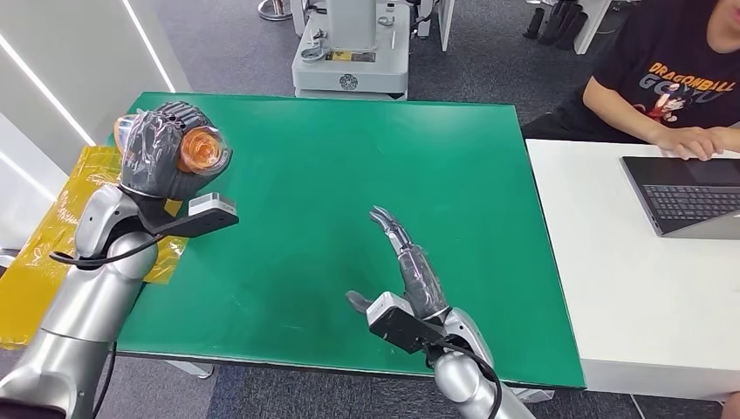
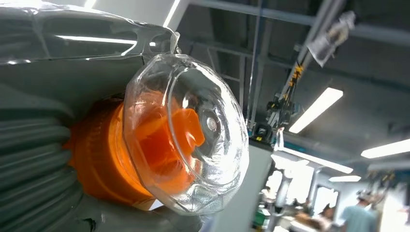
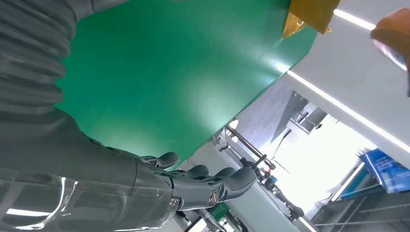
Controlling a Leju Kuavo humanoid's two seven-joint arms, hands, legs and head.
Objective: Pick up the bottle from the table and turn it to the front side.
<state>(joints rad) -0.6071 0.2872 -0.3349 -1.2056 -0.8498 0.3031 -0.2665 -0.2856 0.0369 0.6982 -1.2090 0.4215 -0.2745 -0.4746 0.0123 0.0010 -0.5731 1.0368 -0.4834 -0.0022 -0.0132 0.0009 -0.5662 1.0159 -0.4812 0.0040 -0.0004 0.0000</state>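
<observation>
Head view: one bottle [image 1: 202, 150], gripped by the left hand [image 1: 155, 157] above the green surface's [image 1: 349, 175] left edge; the right hand [image 1: 410, 271] hovers empty, fingers extended. Left wrist view: the bottle's one orange cap [image 2: 159, 140] under a clear cover [image 2: 193, 135]. Right wrist view: straight fingers [image 3: 212, 181].

A green table [image 1: 349, 175] takes up the middle of the room, and a crumpled sheet of yellow film [image 1: 48, 236] lies along its left edge, hanging over it. Just to the right, touching or nearly so, stands a white table [image 1: 611, 279] with an open laptop [image 1: 689, 196] on it. A person in a black printed T-shirt [image 1: 663, 78] sits behind that table, one hand [image 1: 694, 141] resting at the laptop's far edge. Beyond the green table a pale grey machine base [image 1: 349, 52] stands on the dark carpet; what it belongs to I can't quite make out.
</observation>
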